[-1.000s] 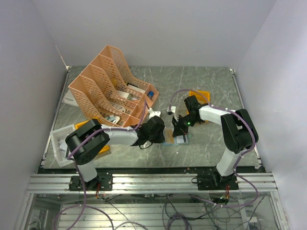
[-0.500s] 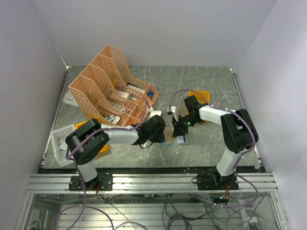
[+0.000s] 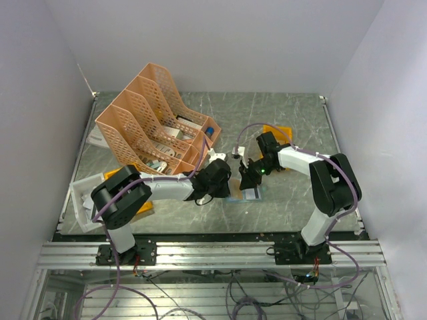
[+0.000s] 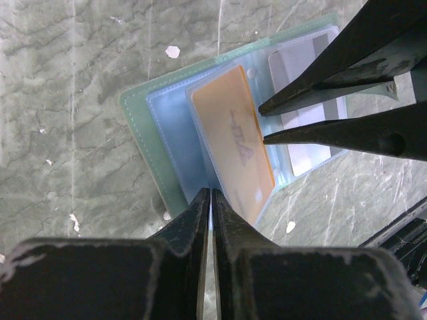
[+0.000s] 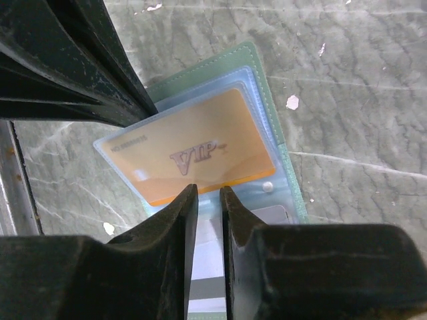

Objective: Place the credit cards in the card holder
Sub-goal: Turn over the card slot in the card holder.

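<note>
- While the orange plastic VIP card sits in a clear sleeve of the open grey-green card holder, flat on the marbled surface, I judge this insertion nearly done.
- My right end effector stands slightly apart at the card's long edge.
- My left end effector is almost together at the sleeve's edge; whether it pinches, I cannot tell.
- Next I should lift clear without dragging the sleeve.
- The card's long axis runs across my right fingers and away from my left.

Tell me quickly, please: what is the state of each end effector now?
Left end effector: almost closed at the card holder edge; whether it grips cannot be told.
Right end effector: slightly open, gripping nothing.
</note>
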Controlling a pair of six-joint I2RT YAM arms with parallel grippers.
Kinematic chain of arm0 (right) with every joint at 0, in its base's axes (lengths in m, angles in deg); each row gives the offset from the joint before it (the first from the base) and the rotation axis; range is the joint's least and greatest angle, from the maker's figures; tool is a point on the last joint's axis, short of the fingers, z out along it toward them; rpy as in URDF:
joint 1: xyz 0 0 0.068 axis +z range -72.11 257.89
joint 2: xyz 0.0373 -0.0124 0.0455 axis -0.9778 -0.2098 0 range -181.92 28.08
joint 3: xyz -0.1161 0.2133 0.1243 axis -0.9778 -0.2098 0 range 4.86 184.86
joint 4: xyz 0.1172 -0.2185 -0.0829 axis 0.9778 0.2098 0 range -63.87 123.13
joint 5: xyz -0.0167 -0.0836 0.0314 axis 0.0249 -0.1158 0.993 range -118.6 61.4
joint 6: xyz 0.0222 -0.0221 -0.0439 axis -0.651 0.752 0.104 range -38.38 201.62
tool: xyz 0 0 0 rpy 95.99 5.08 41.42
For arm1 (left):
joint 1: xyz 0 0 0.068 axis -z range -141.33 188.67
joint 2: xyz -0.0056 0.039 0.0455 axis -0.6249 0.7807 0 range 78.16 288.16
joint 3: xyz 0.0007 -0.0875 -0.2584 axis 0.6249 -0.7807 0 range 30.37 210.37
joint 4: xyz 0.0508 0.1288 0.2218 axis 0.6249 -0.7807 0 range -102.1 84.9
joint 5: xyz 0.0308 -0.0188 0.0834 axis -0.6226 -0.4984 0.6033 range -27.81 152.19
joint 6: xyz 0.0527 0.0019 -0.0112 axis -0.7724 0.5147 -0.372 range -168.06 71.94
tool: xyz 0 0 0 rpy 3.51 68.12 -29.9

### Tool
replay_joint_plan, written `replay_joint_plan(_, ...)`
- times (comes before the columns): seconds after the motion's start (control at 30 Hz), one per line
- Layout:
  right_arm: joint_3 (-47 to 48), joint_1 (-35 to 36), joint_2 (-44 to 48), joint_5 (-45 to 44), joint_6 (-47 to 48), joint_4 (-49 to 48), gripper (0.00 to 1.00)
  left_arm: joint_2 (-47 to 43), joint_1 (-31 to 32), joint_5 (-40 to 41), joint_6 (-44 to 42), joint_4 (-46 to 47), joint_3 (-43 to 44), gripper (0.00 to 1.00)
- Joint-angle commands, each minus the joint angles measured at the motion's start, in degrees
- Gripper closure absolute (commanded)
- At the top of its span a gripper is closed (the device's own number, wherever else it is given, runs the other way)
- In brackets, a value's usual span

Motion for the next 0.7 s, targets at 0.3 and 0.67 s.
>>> replay_joint_plan(0.3,-0.15,-1.46,5.17,1.83,0.47,-0.11,0.76,-0.32,0.27,0.10,-0.88,-1.57,3.16,0.78)
replay_joint_plan(0.67,0.01,-4.79,7.22,3.44,0.56,0.66,0.76,0.06,0.65,-0.48,-0.53,-1.19,3.65,0.60)
